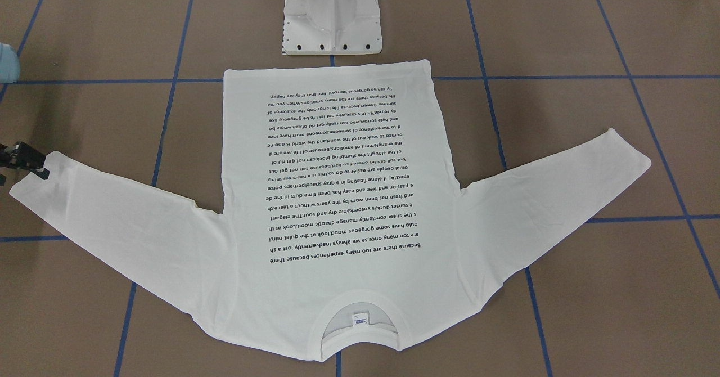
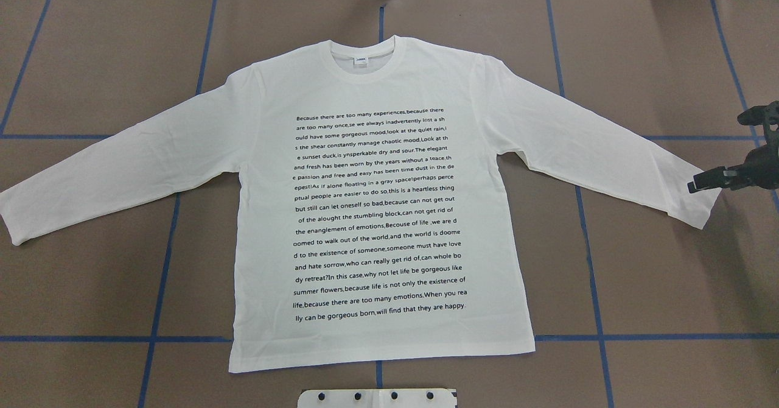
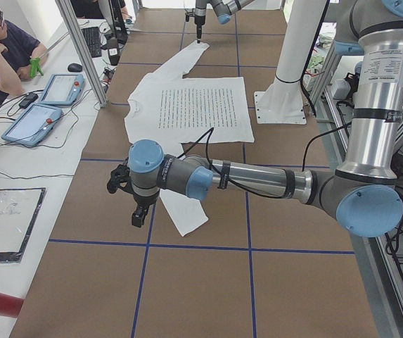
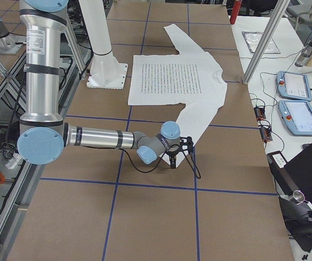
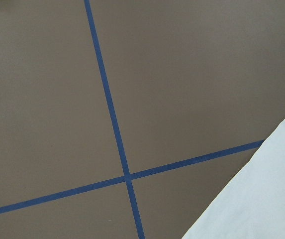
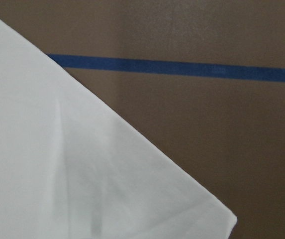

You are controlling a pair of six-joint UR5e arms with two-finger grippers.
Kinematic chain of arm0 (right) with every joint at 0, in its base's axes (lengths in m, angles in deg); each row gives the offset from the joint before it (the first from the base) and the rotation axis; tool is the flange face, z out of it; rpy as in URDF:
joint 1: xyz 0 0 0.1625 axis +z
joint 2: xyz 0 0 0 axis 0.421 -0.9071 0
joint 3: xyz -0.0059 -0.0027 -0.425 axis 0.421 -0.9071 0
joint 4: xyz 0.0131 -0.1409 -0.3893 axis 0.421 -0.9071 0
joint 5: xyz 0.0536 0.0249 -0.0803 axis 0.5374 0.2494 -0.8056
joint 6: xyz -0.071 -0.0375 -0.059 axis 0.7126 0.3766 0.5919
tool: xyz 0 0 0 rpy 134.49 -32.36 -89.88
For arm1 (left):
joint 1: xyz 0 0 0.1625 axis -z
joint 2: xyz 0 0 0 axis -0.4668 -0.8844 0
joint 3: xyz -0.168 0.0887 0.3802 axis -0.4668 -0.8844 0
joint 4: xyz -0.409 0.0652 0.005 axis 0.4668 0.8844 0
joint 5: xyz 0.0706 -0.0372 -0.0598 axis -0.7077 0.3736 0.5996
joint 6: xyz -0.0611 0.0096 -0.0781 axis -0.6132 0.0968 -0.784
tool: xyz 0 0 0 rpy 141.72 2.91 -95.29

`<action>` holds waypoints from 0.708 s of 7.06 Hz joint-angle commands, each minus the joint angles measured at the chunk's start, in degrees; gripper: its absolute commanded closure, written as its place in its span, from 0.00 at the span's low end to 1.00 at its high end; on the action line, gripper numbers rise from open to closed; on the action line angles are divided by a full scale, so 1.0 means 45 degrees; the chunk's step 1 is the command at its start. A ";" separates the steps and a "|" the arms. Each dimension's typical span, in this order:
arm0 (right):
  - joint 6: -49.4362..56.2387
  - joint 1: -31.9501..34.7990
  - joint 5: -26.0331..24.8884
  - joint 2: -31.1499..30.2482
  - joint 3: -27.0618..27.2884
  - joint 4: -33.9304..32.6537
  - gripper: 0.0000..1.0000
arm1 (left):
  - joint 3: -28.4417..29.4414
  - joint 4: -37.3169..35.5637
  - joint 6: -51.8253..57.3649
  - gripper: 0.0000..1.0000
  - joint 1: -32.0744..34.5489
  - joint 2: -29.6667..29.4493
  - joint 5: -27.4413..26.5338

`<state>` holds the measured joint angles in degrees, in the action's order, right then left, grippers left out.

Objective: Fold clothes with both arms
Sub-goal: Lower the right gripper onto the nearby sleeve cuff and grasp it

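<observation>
On the robot's left, the left arm [image 3: 257, 179] is raised over the brown counter [image 2: 91, 61]. The left gripper [image 3: 137, 211] hangs just beside the end of the left sleeve [image 2: 115, 170]. This gripper shows only in the side view, and its fingers are released. Its wrist camera sees bare counter, crossed blue tape lines [image 5: 127, 177] and an edge of white cloth in one corner.

In the middle of the counter the white T-shirt [image 2: 487, 262] lies flat, front side up. Both sleeves are spread to the sides and slant toward the robot. The round collar [image 2: 365, 78] with a small tag [image 2: 361, 61] points away from the robot, and the hem lies near the white pedestal base [image 2: 377, 397]. A block of black text [image 2: 377, 219] covers the front.

On the robot's right, the right sleeve [image 2: 608, 152] ends in its cuff, and the right gripper [image 2: 706, 182] is at this cuff, low over it. Its fingers are released, but we cannot tell whether they are touching the cloth. The right wrist camera shows the cuff corner on the counter, near a tape line.
</observation>
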<state>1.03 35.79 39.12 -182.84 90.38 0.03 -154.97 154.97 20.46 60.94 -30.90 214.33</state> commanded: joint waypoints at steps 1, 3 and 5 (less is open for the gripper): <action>0.0054 -0.0224 -0.0176 0.0044 -0.0160 -0.0306 0.00 | 0.0010 0.0017 0.0004 0.00 0.0000 0.0011 0.0053; 0.0132 -0.0205 -0.0175 0.0044 -0.0318 -0.0733 0.01 | -0.0029 0.0017 0.0004 0.00 0.0000 0.0011 0.0131; 0.0152 -0.0069 -0.0020 0.0025 -0.0298 -0.0775 0.17 | -0.0029 0.0017 0.0004 0.00 0.0000 0.0011 0.0132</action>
<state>1.61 35.05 38.53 -182.69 89.02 -3.18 -155.08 155.05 20.47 60.94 -30.85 214.88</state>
